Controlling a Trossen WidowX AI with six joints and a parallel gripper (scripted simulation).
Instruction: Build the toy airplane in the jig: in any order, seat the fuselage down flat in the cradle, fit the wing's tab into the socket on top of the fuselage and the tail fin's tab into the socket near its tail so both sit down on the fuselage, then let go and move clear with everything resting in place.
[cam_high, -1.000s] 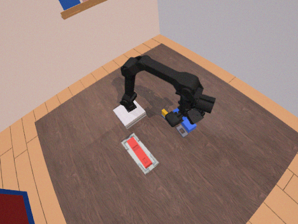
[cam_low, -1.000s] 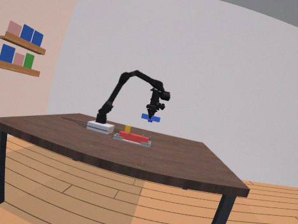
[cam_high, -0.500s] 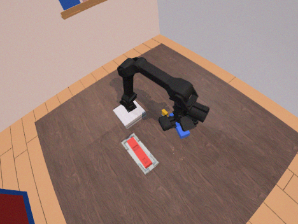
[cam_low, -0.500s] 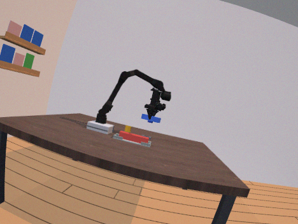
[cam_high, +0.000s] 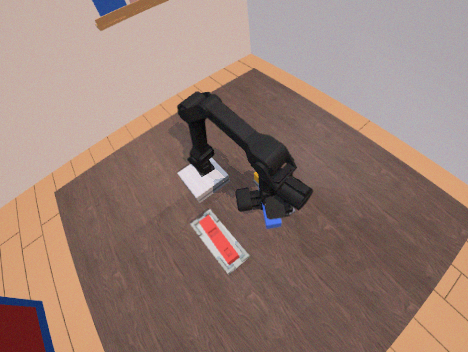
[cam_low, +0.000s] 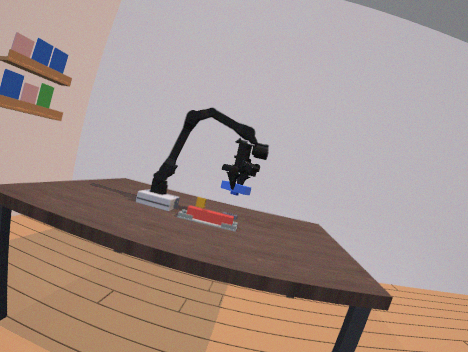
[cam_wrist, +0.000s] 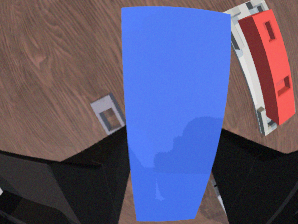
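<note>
The red fuselage (cam_high: 219, 239) (cam_low: 210, 215) (cam_wrist: 275, 60) lies in the pale cradle (cam_high: 211, 245) (cam_low: 229, 227) (cam_wrist: 251, 75), its two sockets facing up. My gripper (cam_low: 234, 185) (cam_wrist: 168, 130) is shut on the blue wing (cam_high: 272, 220) (cam_low: 244, 190) (cam_wrist: 175, 75). It holds the wing above the table, beyond the fuselage in the exterior view, with a short tab showing under the wing's middle. The yellow tail fin (cam_high: 256, 178) (cam_low: 200, 202) stands apart from the cradle, partly hidden by the arm in the top view and out of the wrist view.
A small grey holder with a square hole (cam_wrist: 107, 114) lies on the table left of the wing in the wrist view. The arm's white base (cam_high: 196, 183) (cam_low: 156, 200) stands near the cradle's end. The dark table top (cam_high: 310, 290) (cam_low: 290, 260) bears everything.
</note>
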